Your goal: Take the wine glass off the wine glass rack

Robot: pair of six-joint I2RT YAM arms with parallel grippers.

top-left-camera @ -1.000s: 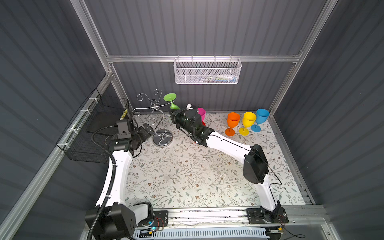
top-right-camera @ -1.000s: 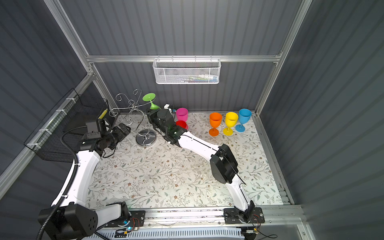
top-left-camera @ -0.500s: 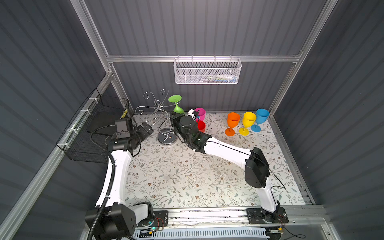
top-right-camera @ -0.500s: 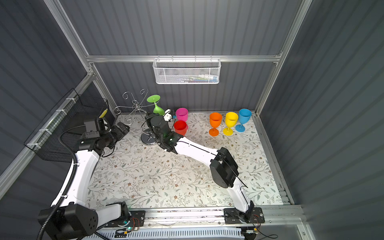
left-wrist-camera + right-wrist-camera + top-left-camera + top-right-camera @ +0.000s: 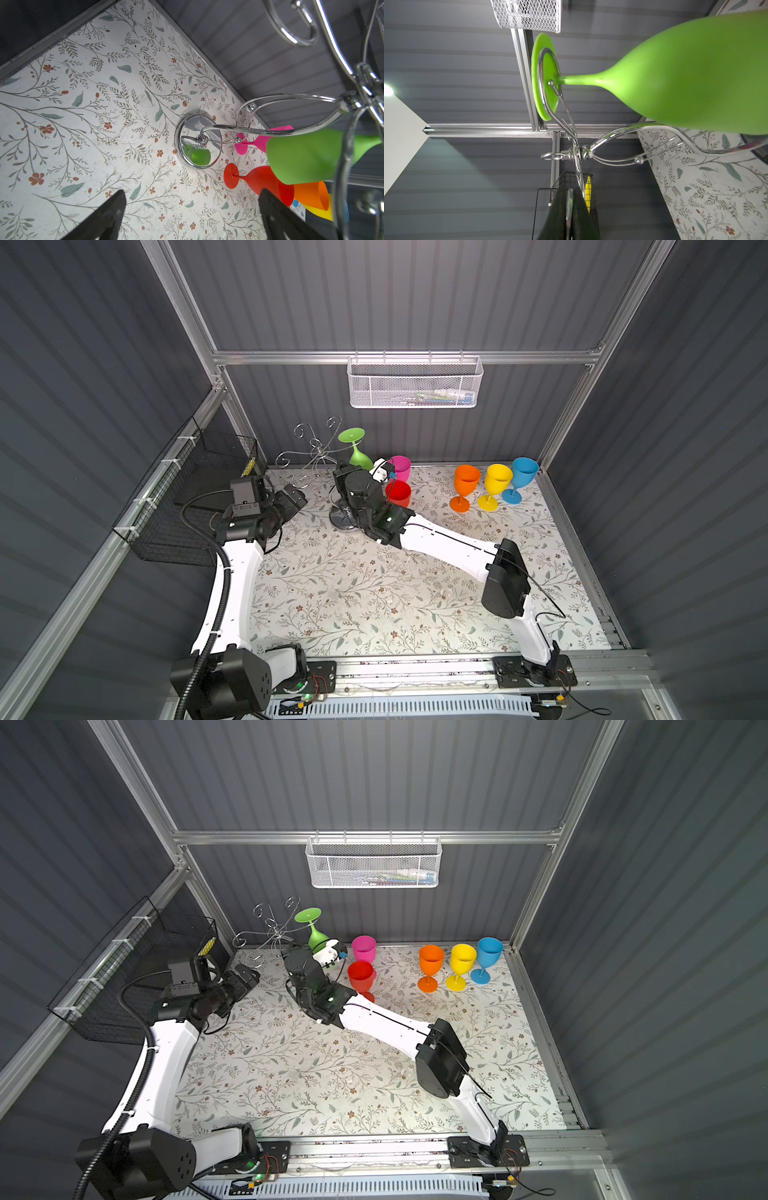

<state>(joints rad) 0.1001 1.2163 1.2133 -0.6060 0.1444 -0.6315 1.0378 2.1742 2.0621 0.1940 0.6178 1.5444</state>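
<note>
The chrome wine glass rack (image 5: 318, 452) (image 5: 276, 932) stands at the back left on its round mirror base (image 5: 198, 141). A green wine glass (image 5: 358, 456) (image 5: 316, 936) hangs upside down from one curled arm, its foot caught in the wire loop (image 5: 545, 76). My right gripper (image 5: 570, 199) is shut on a chrome wire of the rack, just below the hub (image 5: 583, 153). In both top views its fingers are hidden under the wrist. My left gripper (image 5: 297, 499) (image 5: 191, 207) hovers open to the left of the rack, with nothing between its fingers.
Pink (image 5: 401, 467) and red (image 5: 398, 492) glasses stand just right of the rack. Orange (image 5: 465, 481), yellow (image 5: 496, 479) and blue (image 5: 523, 470) glasses stand at the back right. A white mesh basket (image 5: 413, 385) hangs on the back wall, a black wire basket (image 5: 199, 497) on the left wall.
The rack, with the green glass on it, has shifted to the right as my right gripper turned. My left arm has barely moved.
</note>
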